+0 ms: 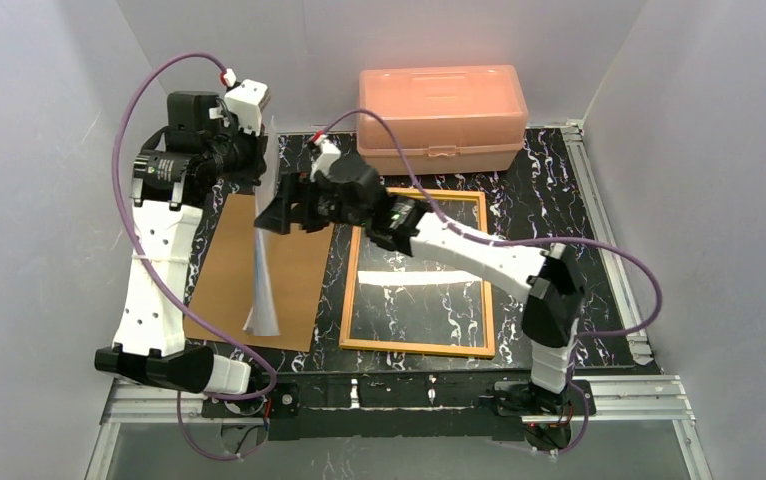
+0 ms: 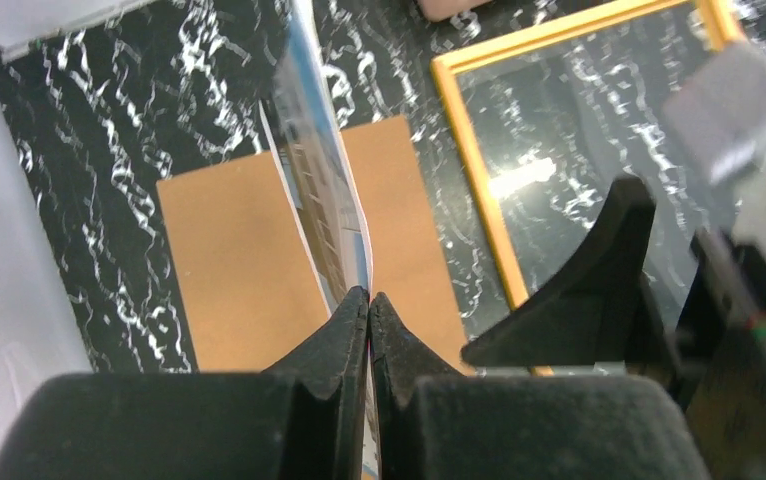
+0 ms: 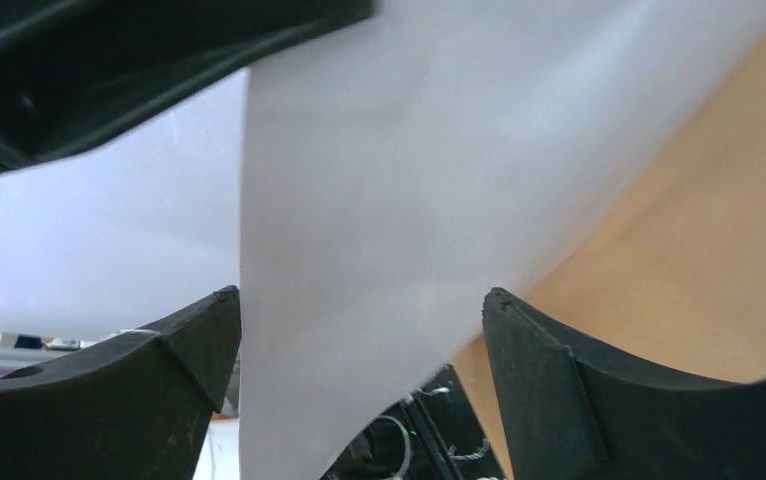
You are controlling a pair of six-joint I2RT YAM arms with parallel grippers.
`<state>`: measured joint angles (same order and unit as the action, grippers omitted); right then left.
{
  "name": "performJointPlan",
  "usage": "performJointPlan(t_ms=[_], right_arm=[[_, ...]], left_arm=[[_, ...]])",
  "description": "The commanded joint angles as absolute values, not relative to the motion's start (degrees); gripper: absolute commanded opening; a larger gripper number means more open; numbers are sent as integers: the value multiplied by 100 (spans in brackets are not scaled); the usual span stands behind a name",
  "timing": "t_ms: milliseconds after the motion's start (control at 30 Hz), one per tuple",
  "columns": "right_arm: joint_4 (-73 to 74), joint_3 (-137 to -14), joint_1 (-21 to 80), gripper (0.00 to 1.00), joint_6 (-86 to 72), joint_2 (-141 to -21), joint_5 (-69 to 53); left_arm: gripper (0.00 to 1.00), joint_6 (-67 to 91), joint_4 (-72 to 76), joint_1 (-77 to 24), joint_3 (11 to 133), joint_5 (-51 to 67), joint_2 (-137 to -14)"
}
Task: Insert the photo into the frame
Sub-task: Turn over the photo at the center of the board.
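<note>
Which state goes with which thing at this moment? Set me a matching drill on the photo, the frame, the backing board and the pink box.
Things:
1. flat sky-and-clouds paper photo
2. yellow-orange rectangular picture frame
3. plain brown fibreboard backing board
4. salmon-pink plastic box

States:
A. lid shut, at the far edge of the black marbled table
B. lying flat, marbled tabletop showing through its pane
C. held on edge by the left gripper, jaws shut
D. lying flat, beneath the upright sheet

Pairs: 1-C, 2-B, 3-D, 4-A.
</note>
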<state>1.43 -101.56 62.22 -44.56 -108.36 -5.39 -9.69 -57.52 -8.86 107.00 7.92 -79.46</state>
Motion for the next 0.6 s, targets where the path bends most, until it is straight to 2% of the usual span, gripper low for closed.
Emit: performJointPlan(t_ms=[0, 267, 433, 567], right_arm=[[-421, -9456, 5584, 98, -4144, -9654, -1311], [-833, -7363, 4349, 99, -4047, -8043, -1840], [-1439, -6687, 3752, 99, -4029, -7853, -2501], [-2507, -6125, 3412, 99, -4473, -7944, -3255]], left_arm=[[0, -1050, -6093, -888, 11414, 1624, -7961], [0, -774, -6157, -888, 12485, 2808, -7980], [0, -517, -6152, -888, 12904, 3447, -7978], [0, -281, -6006, -887, 13075, 3844, -7871]])
